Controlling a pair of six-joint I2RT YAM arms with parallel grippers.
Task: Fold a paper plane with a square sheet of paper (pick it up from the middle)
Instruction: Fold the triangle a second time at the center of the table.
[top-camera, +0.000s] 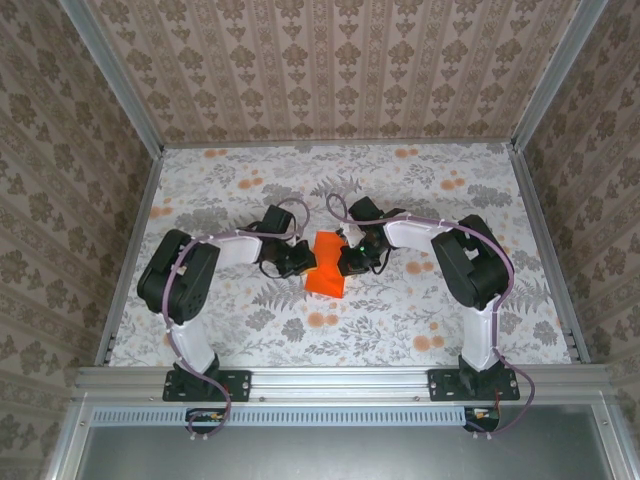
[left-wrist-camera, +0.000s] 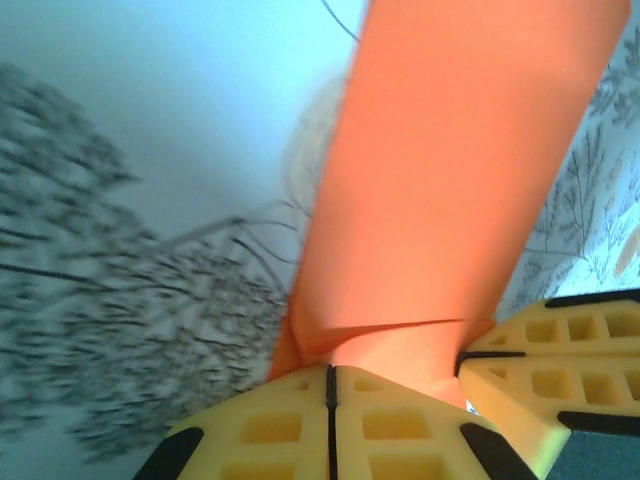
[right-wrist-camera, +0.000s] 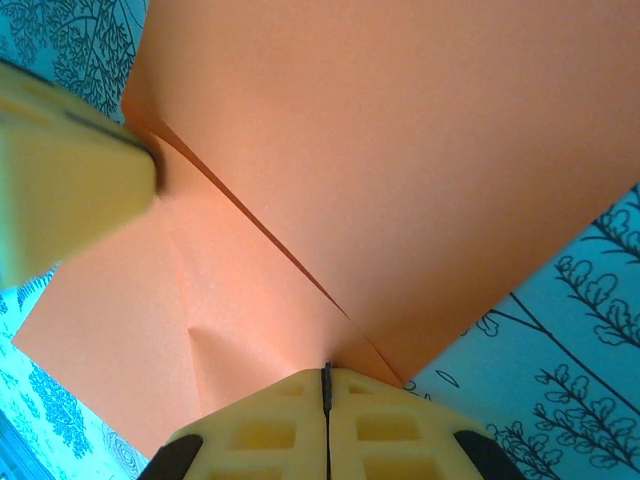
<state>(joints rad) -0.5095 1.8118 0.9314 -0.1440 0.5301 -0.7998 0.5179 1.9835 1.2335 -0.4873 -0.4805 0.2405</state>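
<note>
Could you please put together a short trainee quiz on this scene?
1. True or false: the left end effector is open.
2. The paper is: A orange; B blue; C white.
3. How many end effectors pinch the paper?
Key: 1 false, it is shut; 2 A; 3 one, as only the right end effector grips it.

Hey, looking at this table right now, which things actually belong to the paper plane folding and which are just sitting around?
Part of the job:
- orange paper sheet, already creased
- left gripper, shut and sweeping along the sheet's fold
- right gripper, pinched shut on the sheet

Just surroundings:
- flowered tablecloth
- patterned walls
- metal rail at the near edge
</note>
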